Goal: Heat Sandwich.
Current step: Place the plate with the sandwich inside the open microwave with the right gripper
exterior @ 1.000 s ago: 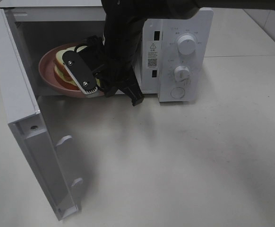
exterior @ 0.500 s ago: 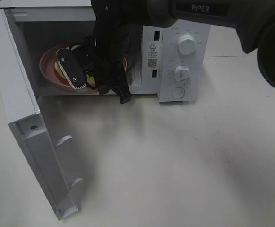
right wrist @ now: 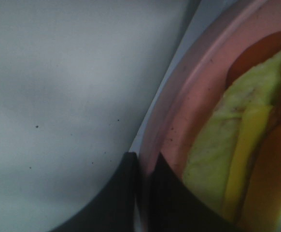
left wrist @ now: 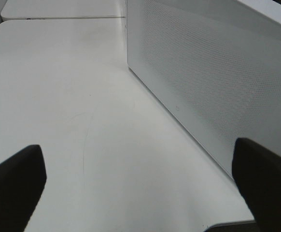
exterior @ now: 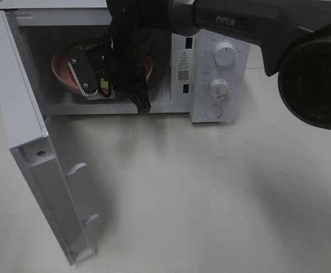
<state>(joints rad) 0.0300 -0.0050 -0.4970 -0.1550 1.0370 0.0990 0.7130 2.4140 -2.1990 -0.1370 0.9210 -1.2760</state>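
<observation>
Sandwich (right wrist: 237, 145) on its pink plate (right wrist: 179, 101), inside the open microwave (exterior: 222, 34).

The sandwich lies on the plate within the oven cavity, its yellow and red filling showing in the right wrist view; from the high camera it is mostly hidden behind the arm. The right end effector (right wrist: 143, 164) reaches into the cavity with its fingers pinched on the plate's rim. The microwave door (exterior: 40, 170) is swung wide to the left of the high view, over the white tabletop (exterior: 211, 199). The left end effector (left wrist: 138, 147) is spread wide and holds nothing, above the tabletop beside the microwave's perforated side wall.
</observation>
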